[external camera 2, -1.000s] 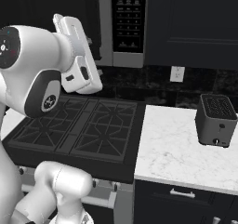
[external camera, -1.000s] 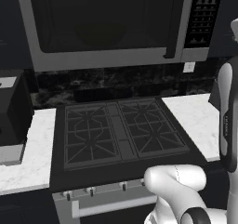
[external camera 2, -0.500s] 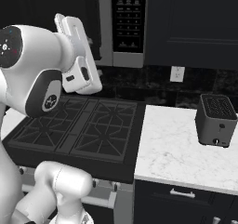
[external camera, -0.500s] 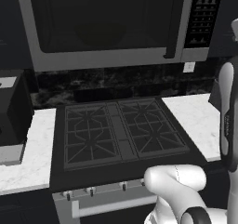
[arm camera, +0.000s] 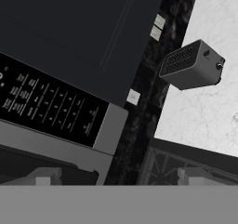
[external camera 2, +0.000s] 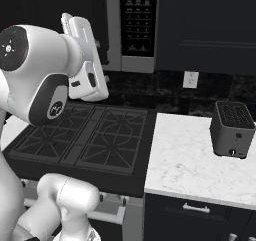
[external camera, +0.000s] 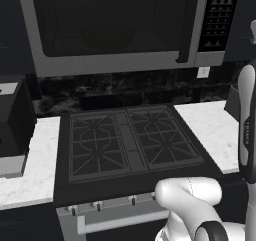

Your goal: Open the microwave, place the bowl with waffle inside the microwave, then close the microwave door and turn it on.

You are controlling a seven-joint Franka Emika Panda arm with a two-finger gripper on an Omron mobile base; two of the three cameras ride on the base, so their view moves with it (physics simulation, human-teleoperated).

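White arm rising tall, elbow bending high, hand pointing forward and slightly down; gripper (arm camera: pixel 118 180) standing wide open, holding nothing.

Both base views look forward and down over the stove (external camera: pixel 127 142), from left and right, sharing the microwave (external camera: pixel 120 27). The rolled hand view faces its button panel (arm camera: pixel 49 107) closely, toaster (arm camera: pixel 191 65) beyond.

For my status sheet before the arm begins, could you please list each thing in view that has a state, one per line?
microwave door: shut, flush with the frame, handle untouched.
microwave: closed; whether it is running cannot be told.
gripper: open, holding nothing, pointed toward the microwave's button panel.
stove: burners bare, no flame visible.
toaster: upright on the counter, slots look empty.
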